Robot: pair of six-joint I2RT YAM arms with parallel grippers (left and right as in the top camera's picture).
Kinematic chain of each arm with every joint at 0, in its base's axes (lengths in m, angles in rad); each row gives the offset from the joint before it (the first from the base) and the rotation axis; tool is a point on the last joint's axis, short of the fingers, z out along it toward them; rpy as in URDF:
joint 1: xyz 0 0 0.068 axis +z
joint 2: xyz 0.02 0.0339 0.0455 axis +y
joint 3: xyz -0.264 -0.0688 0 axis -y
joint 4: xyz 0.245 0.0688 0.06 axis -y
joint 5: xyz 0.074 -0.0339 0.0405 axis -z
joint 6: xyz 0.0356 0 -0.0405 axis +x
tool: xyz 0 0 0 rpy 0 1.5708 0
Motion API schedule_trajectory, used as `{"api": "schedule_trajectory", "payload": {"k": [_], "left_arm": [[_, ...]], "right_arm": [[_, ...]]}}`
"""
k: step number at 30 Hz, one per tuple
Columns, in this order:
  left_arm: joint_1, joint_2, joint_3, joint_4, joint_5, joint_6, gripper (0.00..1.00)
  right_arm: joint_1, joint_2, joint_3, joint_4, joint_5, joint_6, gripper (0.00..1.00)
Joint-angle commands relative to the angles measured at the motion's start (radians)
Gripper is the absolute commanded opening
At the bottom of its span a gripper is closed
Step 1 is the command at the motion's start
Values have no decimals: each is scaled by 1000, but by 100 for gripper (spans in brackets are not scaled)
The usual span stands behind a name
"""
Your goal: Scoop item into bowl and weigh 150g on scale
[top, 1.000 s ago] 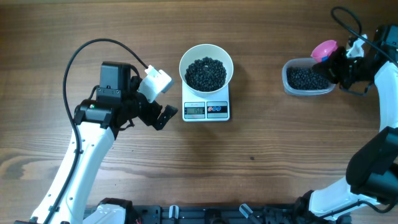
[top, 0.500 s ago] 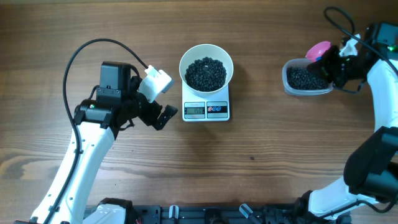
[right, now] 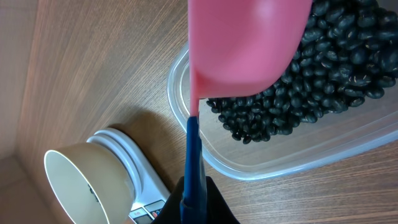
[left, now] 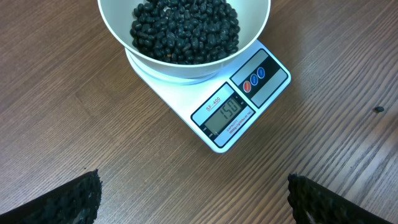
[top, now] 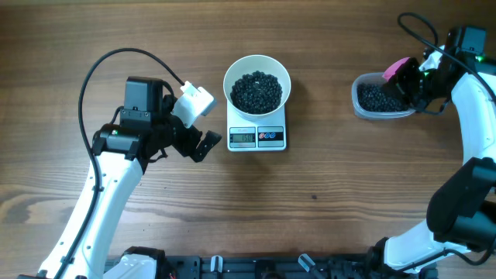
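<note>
1. Overhead, the white bowl sits on the kitchen scale at the middle of the wooden desk and holds a dark heap of black beans. The left claw hovers just left of the scale, spread wide and holding nothing. At the far right, a clear plastic container holds more of the beans. The right claw hangs at its right end, carrying a pink scoop over the container's back rim.
2. From the left wrist, both fingertips show at the bottom corners, far apart, with bare desk between them. The bowl rests on the scale, and the display reads 150. Three round buttons, one red and two blue, lie beside it. A small dark speck lies on the desk to the right.
3. From the right wrist, the claw is pressed together on the scoop's blue handle. The scoop hangs above the beans in the container with its underside to the camera, so what it carries cannot be told. The bowl and scale stand well apart from it, at lower left.
</note>
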Motion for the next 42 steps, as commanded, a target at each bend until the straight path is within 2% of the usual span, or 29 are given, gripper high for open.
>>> {"api": "schedule_trajectory", "payload": {"k": [1, 10, 42], "left_arm": [[5, -3, -6, 3, 5, -3, 100], [5, -3, -6, 3, 5, -3, 100], [5, -3, -6, 3, 5, -3, 100]], "right_arm": [[0, -21, -10, 3, 16, 9, 4], [0, -21, -10, -41, 0, 9, 4], [0, -22, -10, -26, -6, 6, 4]]}}
